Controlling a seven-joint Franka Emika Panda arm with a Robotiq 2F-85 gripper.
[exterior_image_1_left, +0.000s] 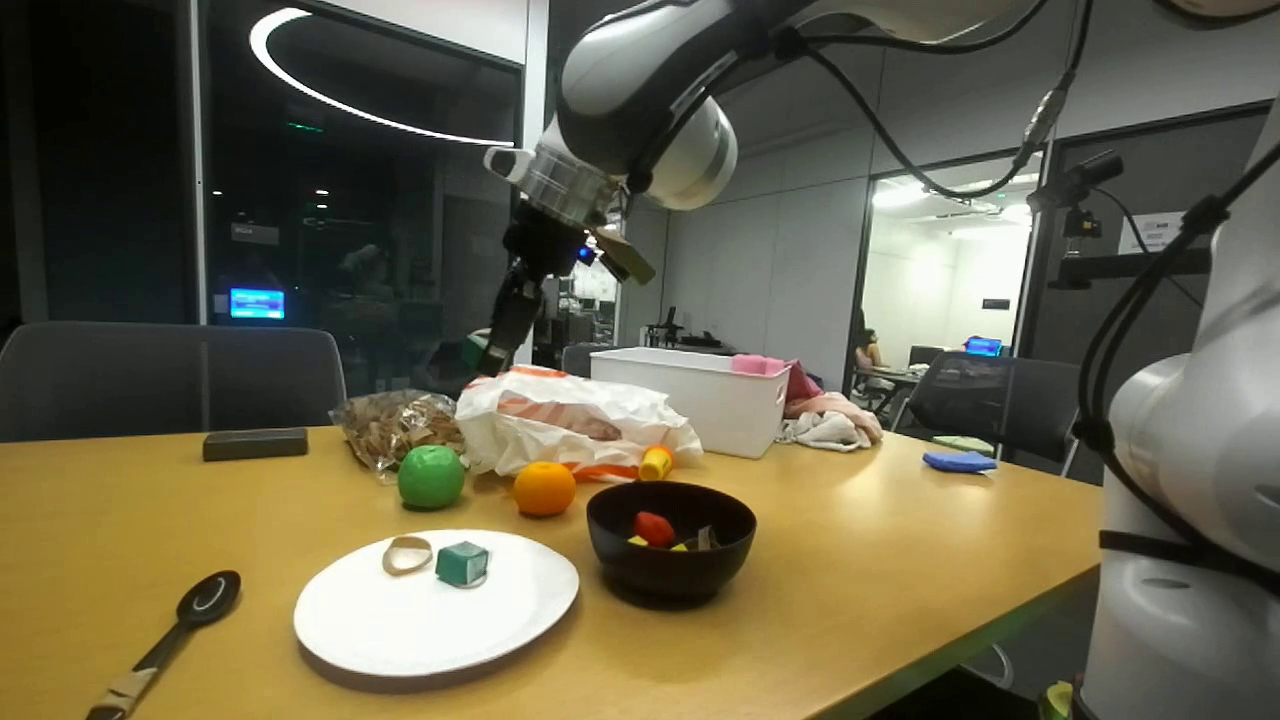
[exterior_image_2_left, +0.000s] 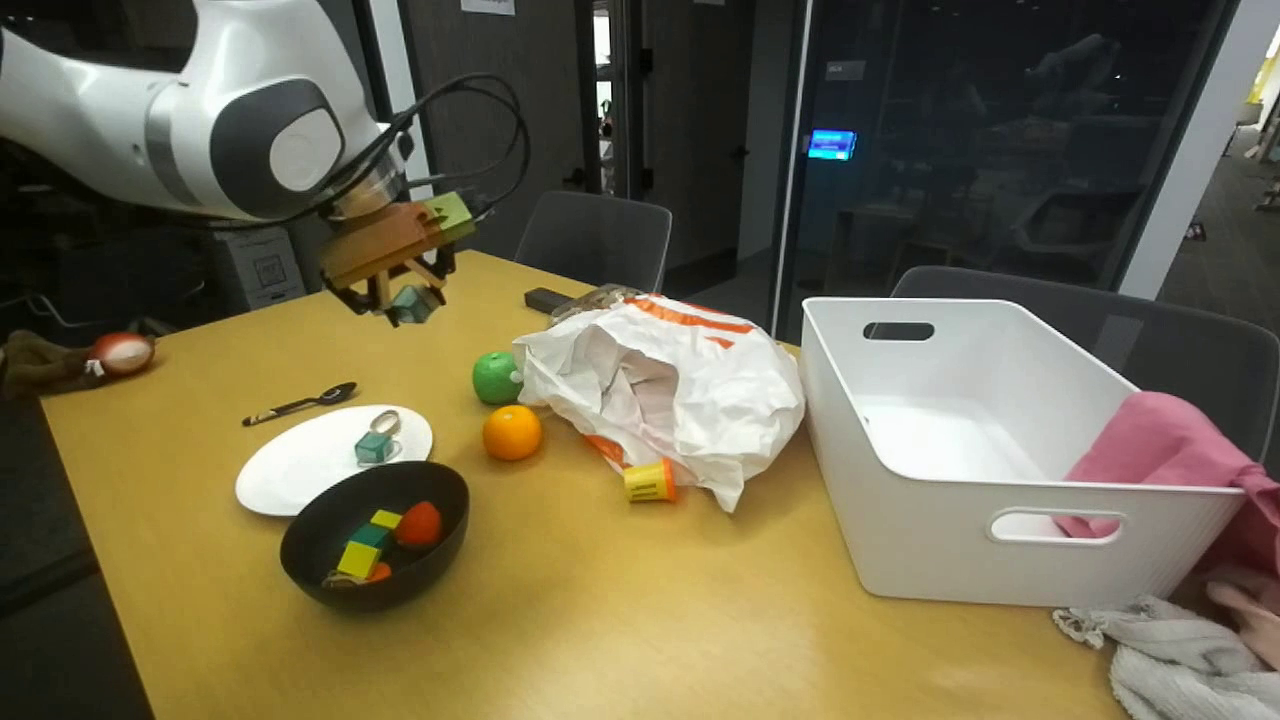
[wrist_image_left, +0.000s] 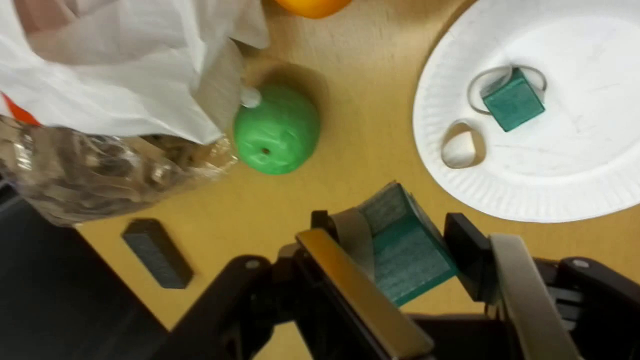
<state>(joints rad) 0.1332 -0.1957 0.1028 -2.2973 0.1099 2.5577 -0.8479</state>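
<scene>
A green block (wrist_image_left: 415, 265) is held tilted by the gripper (wrist_image_left: 394, 237), whose jaws are closed against opposite sides and parted only by the block's width. A tan strip (wrist_image_left: 356, 235) is seen between the block and one jaw. In both exterior views, the block is held above the table (exterior_image_2_left: 760, 620).

On the plate (wrist_image_left: 575, 185), a second green block (wrist_image_left: 520, 105) is partly ringed by a thin loop (wrist_image_left: 471, 90), and a tan ring (wrist_image_left: 481, 147) is placed near it. Beside the plate, a red piece (exterior_image_2_left: 420, 525) and yellow blocks (exterior_image_2_left: 358, 560) are contained in a black bowl (exterior_image_1_left: 670, 580).

A green fruit (wrist_image_left: 277, 132) is placed just beside a white bag (exterior_image_2_left: 740, 390), near an orange (exterior_image_2_left: 512, 433). A dark bar (wrist_image_left: 157, 254), a spoon (exterior_image_1_left: 207, 597) and a yellow tub (exterior_image_2_left: 650, 481) are also seen. A pink cloth (exterior_image_2_left: 1160, 430) is draped over the edge of a white bin (exterior_image_2_left: 940, 545).
</scene>
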